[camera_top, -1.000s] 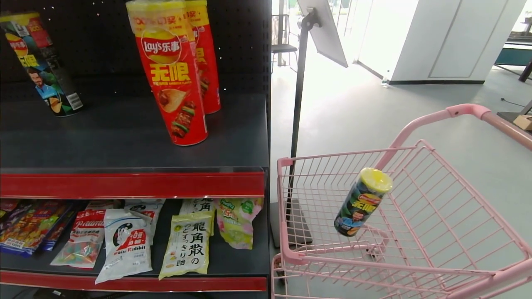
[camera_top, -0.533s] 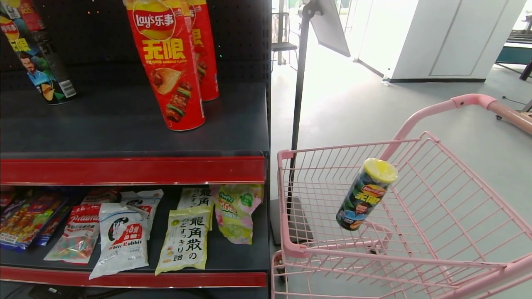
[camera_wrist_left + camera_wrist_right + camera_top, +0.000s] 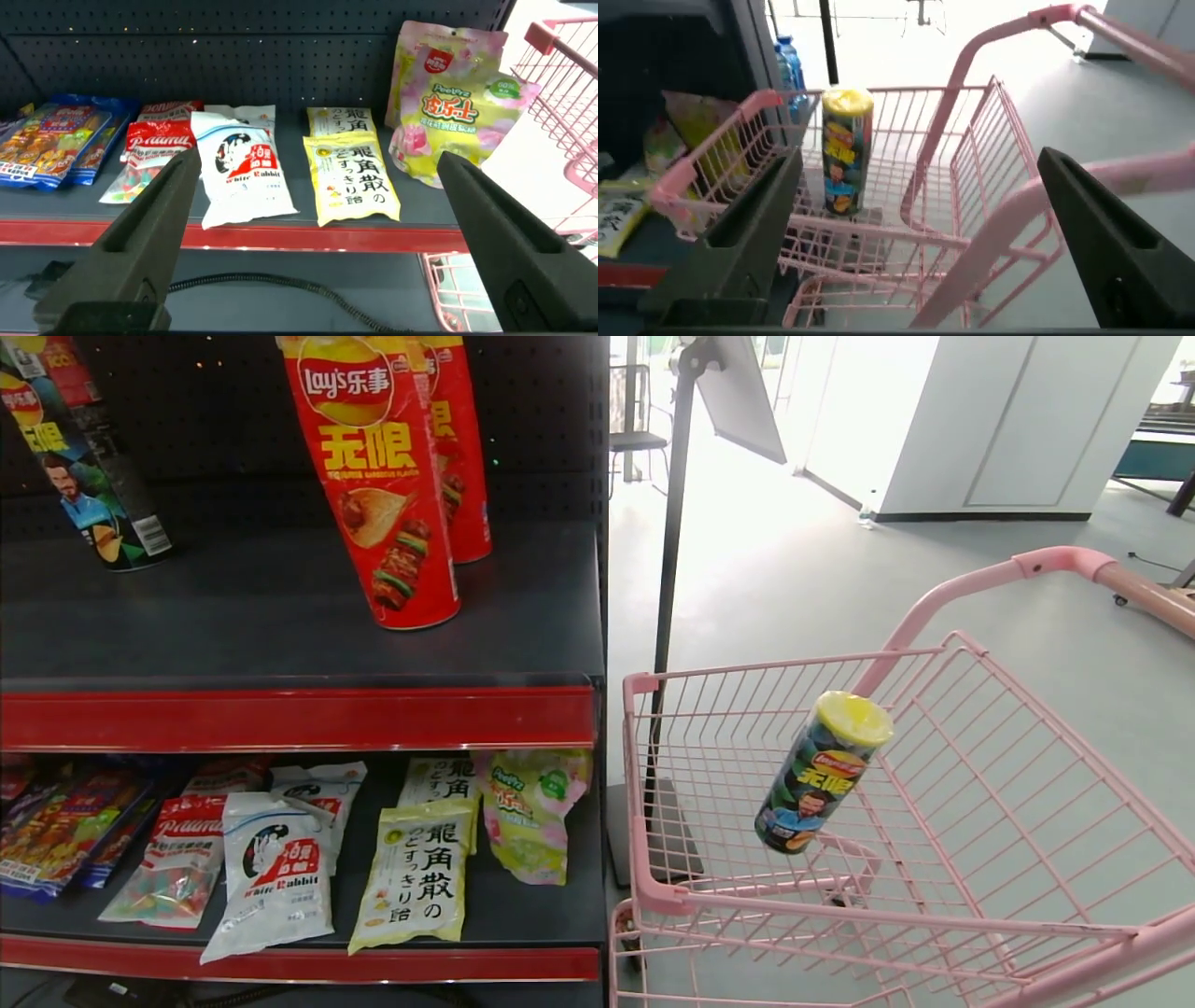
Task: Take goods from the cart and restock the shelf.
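A dark chip can point(image 3: 822, 770) with a yellow lid stands tilted in the pink wire cart point(image 3: 840, 919), to the right of the shelf. On the upper shelf board point(image 3: 280, 635) stand two tall red chip cans point(image 3: 378, 476) and, at the far left, a dark can point(image 3: 75, 467) like the one in the cart. My right gripper point(image 3: 917, 154) is open, held above and in front of the cart, with the can point(image 3: 846, 149) beyond its fingers. My left gripper point(image 3: 318, 157) is open, facing the lower shelf's snack bags point(image 3: 350, 177) with nothing between its fingers.
Several flat snack bags point(image 3: 420, 887) lie on the lower shelf. A black stand pole point(image 3: 667, 569) with a tilted board rises between shelf and cart. A cable point(image 3: 262, 280) runs under the shelf. Open grey floor lies behind the cart.
The head view shifted a second ago, so shelf and cart sit a little differently in the picture. The things themselves have not moved since.
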`<state>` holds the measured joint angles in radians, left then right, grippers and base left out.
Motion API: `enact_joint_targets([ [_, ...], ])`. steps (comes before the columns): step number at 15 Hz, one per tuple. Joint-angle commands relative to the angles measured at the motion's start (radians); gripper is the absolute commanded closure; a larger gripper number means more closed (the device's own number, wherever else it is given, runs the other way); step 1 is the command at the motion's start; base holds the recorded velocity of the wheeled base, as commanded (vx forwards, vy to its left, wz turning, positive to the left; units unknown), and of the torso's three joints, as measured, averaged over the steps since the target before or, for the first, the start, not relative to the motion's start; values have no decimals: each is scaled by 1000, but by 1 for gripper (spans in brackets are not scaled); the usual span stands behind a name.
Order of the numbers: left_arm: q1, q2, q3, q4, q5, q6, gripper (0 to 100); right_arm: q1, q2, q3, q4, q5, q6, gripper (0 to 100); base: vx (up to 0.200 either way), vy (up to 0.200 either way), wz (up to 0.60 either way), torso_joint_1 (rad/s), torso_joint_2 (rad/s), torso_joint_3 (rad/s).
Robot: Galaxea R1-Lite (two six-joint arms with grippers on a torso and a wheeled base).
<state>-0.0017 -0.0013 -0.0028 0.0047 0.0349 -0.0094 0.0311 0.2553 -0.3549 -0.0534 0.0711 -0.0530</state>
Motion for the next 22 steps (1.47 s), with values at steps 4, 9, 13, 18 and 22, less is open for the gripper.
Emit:
enact_joint_targets([
  [4, 0, 1, 0, 0, 0, 0, 0, -16, 884, -464, -255, 391, -220, 0, 0, 0, 0, 0, 0, 0],
  [9, 0, 1, 0, 0, 0, 0, 0, -168, 1233, -441, -263, 837, -743, 0, 0, 0, 0, 0, 0, 0],
  [13, 0, 1, 1, 0, 0, 0, 0, -237, 1371, -434, -235, 855, -763, 0, 0, 0, 0, 0, 0, 0],
  [18, 0, 1, 1, 0, 0, 0, 0, -260, 1544, -472, -235, 854, -780, 0, 0, 0, 0, 0, 0, 0],
  [22, 0, 1, 0, 0, 0, 0, 0, -247, 1631, -507, -235, 855, -782, 0, 0, 0, 0, 0, 0, 0],
])
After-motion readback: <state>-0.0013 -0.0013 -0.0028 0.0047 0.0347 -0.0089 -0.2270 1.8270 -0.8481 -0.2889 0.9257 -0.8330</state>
